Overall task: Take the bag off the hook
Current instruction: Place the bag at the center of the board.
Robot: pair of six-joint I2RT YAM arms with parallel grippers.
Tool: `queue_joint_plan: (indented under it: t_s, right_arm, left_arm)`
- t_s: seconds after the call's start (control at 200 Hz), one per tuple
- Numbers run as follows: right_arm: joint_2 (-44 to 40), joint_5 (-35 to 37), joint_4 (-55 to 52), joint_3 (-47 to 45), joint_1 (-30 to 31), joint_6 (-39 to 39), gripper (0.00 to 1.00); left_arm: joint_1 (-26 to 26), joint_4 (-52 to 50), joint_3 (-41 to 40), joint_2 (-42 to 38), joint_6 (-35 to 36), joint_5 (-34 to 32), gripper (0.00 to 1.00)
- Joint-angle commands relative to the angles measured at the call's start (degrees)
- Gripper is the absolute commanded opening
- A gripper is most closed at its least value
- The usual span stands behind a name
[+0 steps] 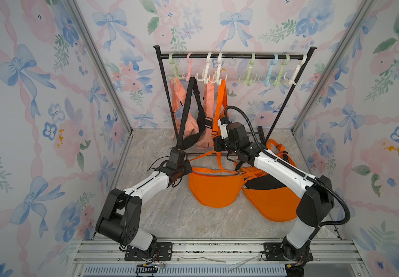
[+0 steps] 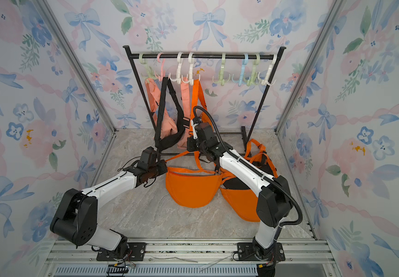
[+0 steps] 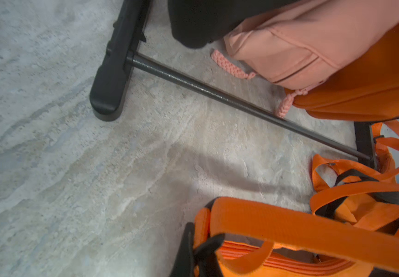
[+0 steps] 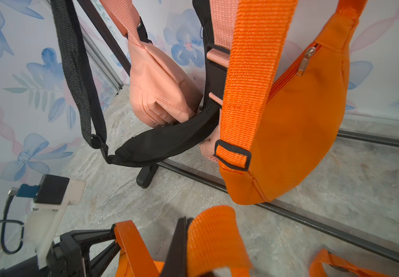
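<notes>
Stretching orange strap [image 4: 213, 232] between them, left gripper [image 1: 188, 164] and right gripper [image 4: 184, 239] each pinch it tight, likely spreading loop to lay flat; orange bag [image 1: 215, 189] lies on floor [image 1: 169, 215]; 2nd orange bag [image 4: 301, 120] hangs from white hook [image 1: 219, 78]

A black rack [image 1: 232, 56] stands at the back of a grey floor [image 1: 169, 220] with a marble pattern. Behind the rack and at both its ends are walls [image 1: 217, 21] with wallpaper of blue bows and pink flowers. An aluminium post [image 1: 100, 64] rises near each end of the rack. In front of the rack, well apart from it, an aluminium rail [image 1: 217, 249] crosses the floor edge, with a slotted grille [image 1: 193, 269] beyond. The rack's foot [image 3: 109, 79] rests flat on the floor, and a thin lower bar [image 3: 217, 96] goes out of it.
</notes>
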Motion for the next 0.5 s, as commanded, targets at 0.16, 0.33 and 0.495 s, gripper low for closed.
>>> queue_joint_plan:
  t_s: [0.16, 0.33, 0.495]
  right_arm:
    - [3.8, -2.9, 2.6, 3.4, -3.5, 1.1, 0.0]
    - [3.6, -7.8, 6.3, 0.3, -7.4, 6.9, 0.0]
    - [1.6, -9.7, 8.0, -4.4, -7.6, 8.0, 0.0]
  left_arm:
    - [3.3, 1.9, 4.0, 4.8, 2.1, -0.2, 0.0]
    - [2.8, 2.1, 4.4, 7.3, 1.4, 1.4, 0.0]
    - [1.4, 2.8, 4.3, 7.0, 1.9, 0.1, 0.1]
